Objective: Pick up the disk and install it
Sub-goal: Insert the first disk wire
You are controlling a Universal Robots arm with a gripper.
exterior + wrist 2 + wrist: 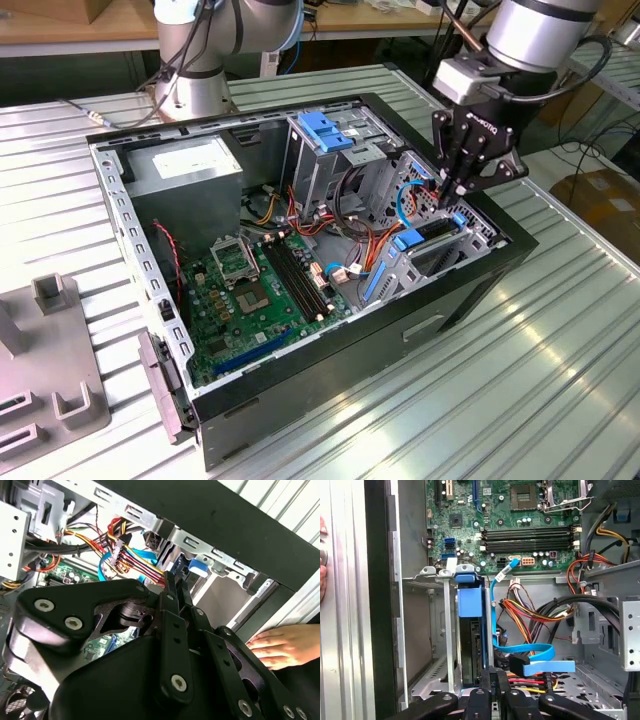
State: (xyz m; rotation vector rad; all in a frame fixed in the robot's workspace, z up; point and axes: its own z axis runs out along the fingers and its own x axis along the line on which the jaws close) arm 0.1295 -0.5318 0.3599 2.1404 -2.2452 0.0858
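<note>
1. The hand [452, 192] hangs with fingers pressed together in the narrow slot of the metal bay [440, 250], where the disk [471, 645] stands on edge.
2. Beside the bay, bundled cables [535, 611] and a blue ribbon [530, 655] crowd the gap.
3. Above the green board [255, 295], well away from the bay, space is open.
4. A person's hand [285, 647] rests outside the case wall near the bay.

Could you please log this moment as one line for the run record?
gripper: shut at drive bay | disk: upright in drive bay of computer case | person's hand: resting beside case

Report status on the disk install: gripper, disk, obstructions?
Gripper down at the drive bay, fingers together. Disk standing on edge in the bay slot. Blue cable close alongside; a hand rests outside the case.
</note>
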